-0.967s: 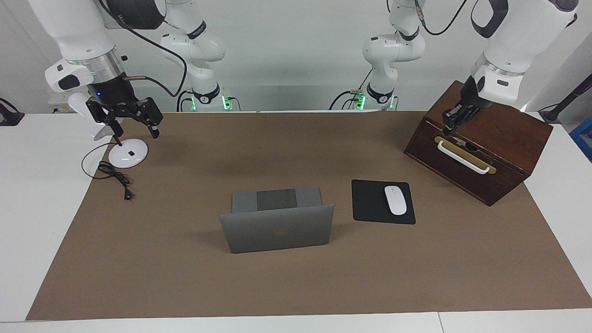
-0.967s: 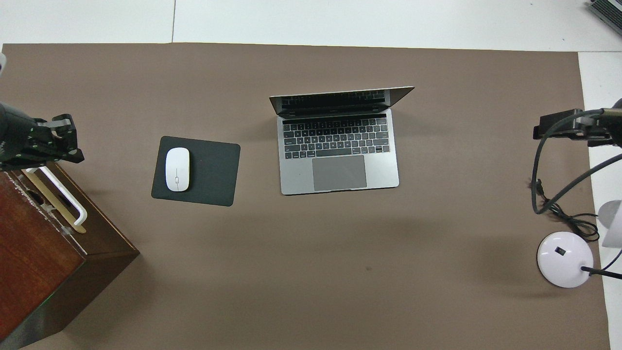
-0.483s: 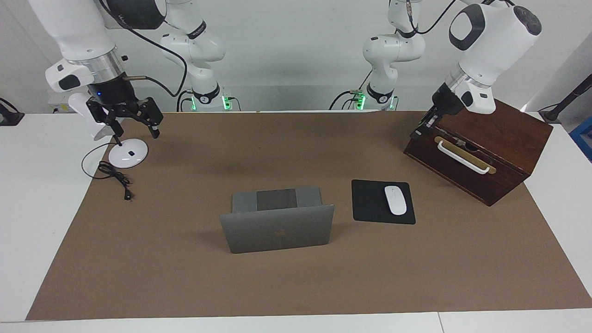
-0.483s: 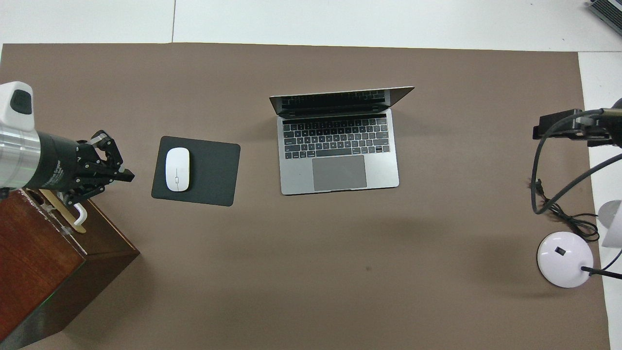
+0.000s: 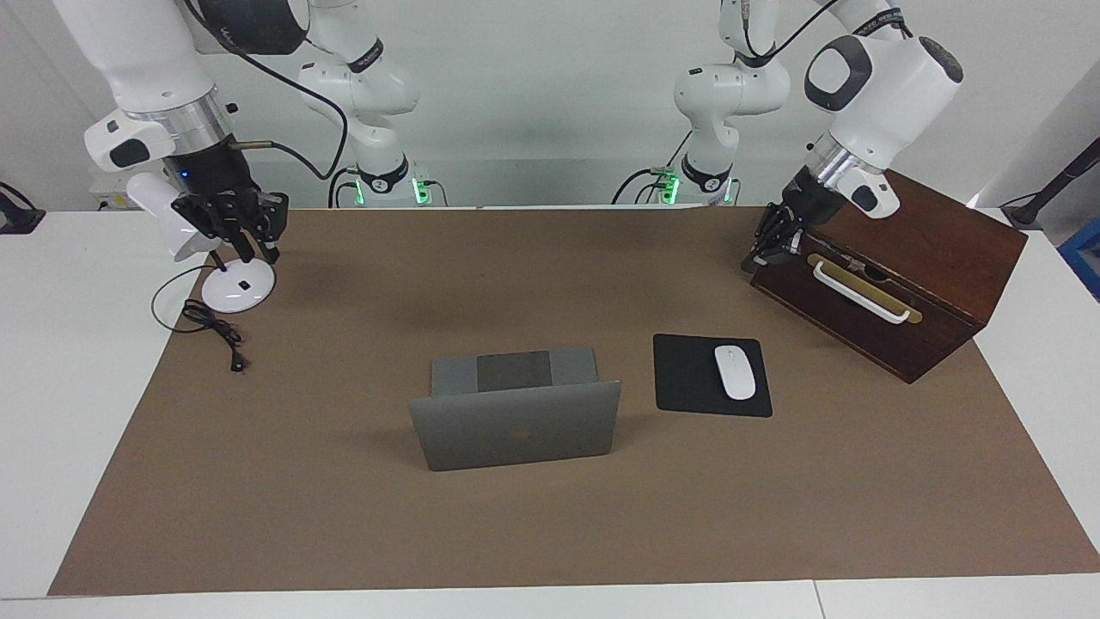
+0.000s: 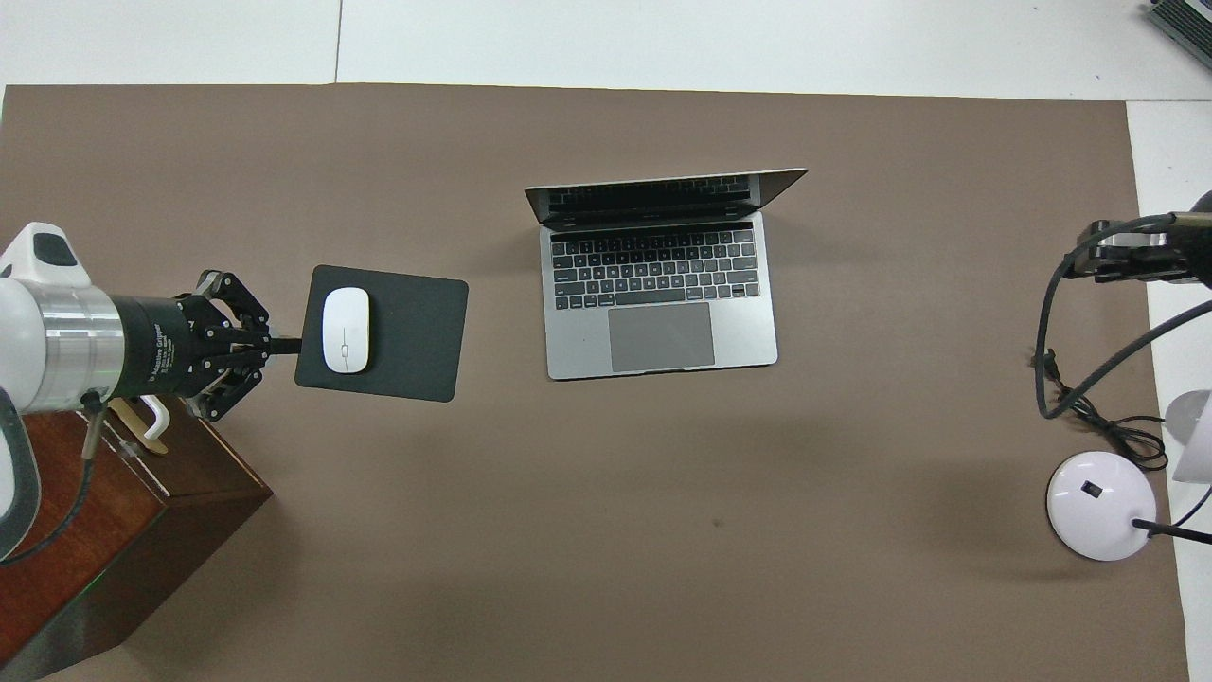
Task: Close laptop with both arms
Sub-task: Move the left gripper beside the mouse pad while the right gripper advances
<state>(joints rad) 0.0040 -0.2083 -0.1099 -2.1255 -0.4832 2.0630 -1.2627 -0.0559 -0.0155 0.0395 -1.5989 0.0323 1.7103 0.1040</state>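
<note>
Brown paper covers the tabletop (image 5: 344,533), and the thin silver-grey metal laptop (image 5: 516,434) sits mid-tabletop, lid up, well apart from both hands. I'd guess it's stiff, slick and fragile at the screen, so press the lid's top edge gently. Left hand (image 5: 761,255) is pinched shut by the dark wooden box (image 5: 937,249); right hand (image 5: 245,236) hangs narrowed off to the side of the white round lamp base (image 5: 238,284).

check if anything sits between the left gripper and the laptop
The black mouse pad with the white mouse lies between the left gripper and the open laptop; low and flat, so passing over looks possible.
</note>
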